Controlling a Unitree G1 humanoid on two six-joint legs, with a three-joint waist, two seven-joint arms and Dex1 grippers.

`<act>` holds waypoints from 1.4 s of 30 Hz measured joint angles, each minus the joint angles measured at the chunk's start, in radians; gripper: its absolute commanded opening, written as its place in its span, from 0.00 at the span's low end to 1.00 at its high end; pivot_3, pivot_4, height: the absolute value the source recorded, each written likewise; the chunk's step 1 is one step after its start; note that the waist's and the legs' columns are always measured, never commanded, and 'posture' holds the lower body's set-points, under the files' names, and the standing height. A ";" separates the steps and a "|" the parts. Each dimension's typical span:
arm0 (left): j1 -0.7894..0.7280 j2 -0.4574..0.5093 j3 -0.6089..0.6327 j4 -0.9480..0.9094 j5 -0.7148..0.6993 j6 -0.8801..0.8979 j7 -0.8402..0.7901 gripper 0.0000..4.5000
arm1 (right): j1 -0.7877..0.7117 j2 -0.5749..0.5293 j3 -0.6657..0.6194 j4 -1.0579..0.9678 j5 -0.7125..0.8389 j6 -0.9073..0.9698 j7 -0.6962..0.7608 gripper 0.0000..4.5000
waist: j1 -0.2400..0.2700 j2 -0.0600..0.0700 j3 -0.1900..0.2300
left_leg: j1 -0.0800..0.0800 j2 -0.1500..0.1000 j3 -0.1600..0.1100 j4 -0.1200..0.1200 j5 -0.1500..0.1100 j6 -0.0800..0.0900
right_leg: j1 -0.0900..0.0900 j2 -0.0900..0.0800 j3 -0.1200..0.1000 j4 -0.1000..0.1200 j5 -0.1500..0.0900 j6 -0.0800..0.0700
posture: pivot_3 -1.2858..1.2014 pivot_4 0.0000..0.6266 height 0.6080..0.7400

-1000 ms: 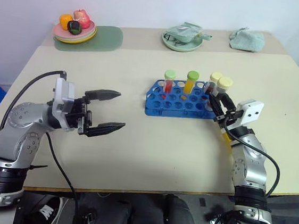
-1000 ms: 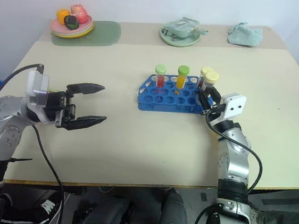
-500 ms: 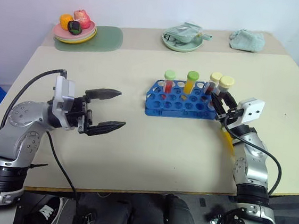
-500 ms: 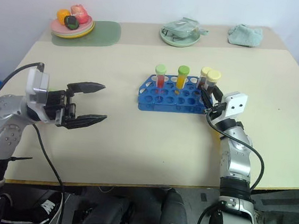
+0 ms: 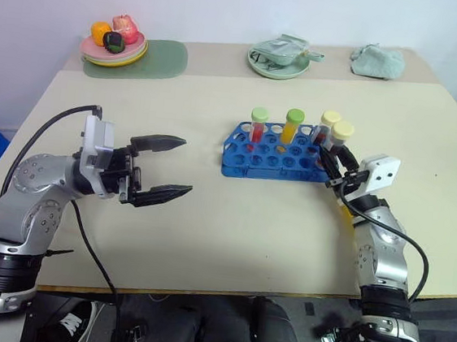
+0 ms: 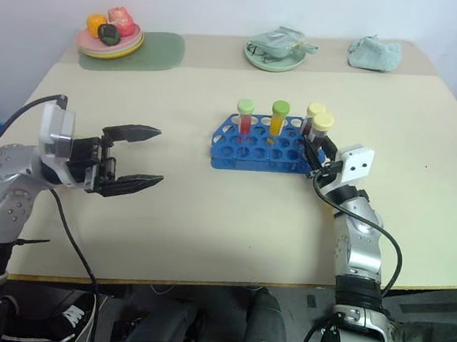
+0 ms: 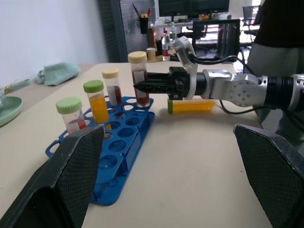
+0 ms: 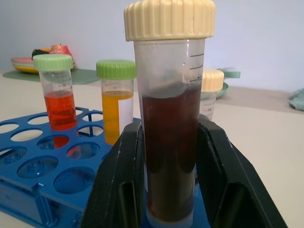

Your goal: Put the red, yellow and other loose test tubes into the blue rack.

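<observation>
The blue rack [image 5: 273,153] stands mid-table with three tubes upright in it: a red tube [image 5: 258,125] with a light-green cap, a yellow tube [image 5: 292,125] with a green cap, and a pale-capped tube [image 5: 328,125]. My right gripper [image 5: 333,159] is shut on a dark brownish-red tube [image 8: 170,142] with a pale-yellow cap. It holds that tube upright at the rack's right end, and I cannot tell whether its foot is in a hole. Another yellow tube [image 7: 192,105] lies on the table beside my right arm. My left gripper [image 5: 186,167] hangs open to the left of the rack, with nothing between its fingers [image 7: 61,185].
At the back left a plate of toy fruit [image 5: 113,46] rests on a green mat [image 5: 160,58]. A green dish with a cloth in it [image 5: 280,58] and a loose cloth [image 5: 377,61] sit along the far edge. Bare tabletop [image 5: 223,219] lies between my arms.
</observation>
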 measured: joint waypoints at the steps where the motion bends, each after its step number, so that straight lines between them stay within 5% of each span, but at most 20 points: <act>1: 0.000 0.000 0.000 0.000 0.000 0.000 0.000 1.00 | 0.000 0.000 0.001 0.000 0.000 0.000 -0.001 0.25 | 0.000 0.000 0.000 | 0.000 0.000 0.000 0.000 0.000 0.000 | 0.000 0.000 0.000 0.000 0.000 0.000 | 0.52 0.24 1.00; 4: 0.000 0.000 0.000 0.000 0.000 0.000 0.000 1.00 | 0.000 0.003 0.001 0.000 0.006 0.014 -0.011 0.25 | 0.000 0.000 0.000 | 0.000 0.000 0.000 0.000 0.000 0.000 | 0.000 0.000 0.000 0.000 0.000 0.000 | 0.52 0.24 1.00; 12: 0.002 0.000 0.000 0.000 0.000 -0.003 -0.004 1.00 | -0.001 -0.002 -0.008 0.000 0.074 0.080 0.002 0.99 | 0.001 0.000 0.000 | 0.000 0.000 0.000 0.000 0.000 0.000 | 0.000 0.001 0.001 0.000 0.000 0.000 | 0.52 0.24 1.00; 23: 0.044 -0.029 0.001 -0.001 0.003 -0.023 0.002 1.00 | 0.125 -0.179 -0.064 -0.304 0.138 0.302 -0.001 0.99 | 0.011 0.000 0.000 | 0.000 0.000 0.001 0.000 -0.001 0.001 | 0.000 0.001 0.001 -0.001 0.000 0.000 | 0.52 0.24 1.00; 30: 0.043 -0.063 -0.025 -0.007 0.014 -0.046 -0.002 1.00 | 0.221 -0.534 -0.203 -0.553 0.356 0.745 0.082 0.99 | 0.010 -0.001 0.000 | 0.003 0.002 0.003 0.000 -0.002 0.003 | 0.003 0.001 0.002 -0.003 0.000 0.000 | 0.52 0.24 1.00; 34: 0.029 -0.078 -0.034 0.029 0.022 -0.064 -0.013 1.00 | 0.231 -0.760 -0.181 -0.646 0.447 1.065 0.102 0.99 | 0.011 0.000 0.000 | 0.003 0.003 0.005 0.001 -0.003 0.004 | 0.004 0.001 0.002 -0.003 0.000 0.000 | 0.52 0.24 1.00; 42: 0.031 -0.118 -0.071 0.033 0.040 -0.082 -0.001 1.00 | -0.124 -0.901 0.063 -0.466 0.467 1.480 0.091 0.99 | 0.013 -0.002 0.001 | 0.002 0.003 0.007 0.002 -0.005 0.006 | 0.006 0.001 0.002 -0.010 0.000 0.001 | 0.52 0.24 1.00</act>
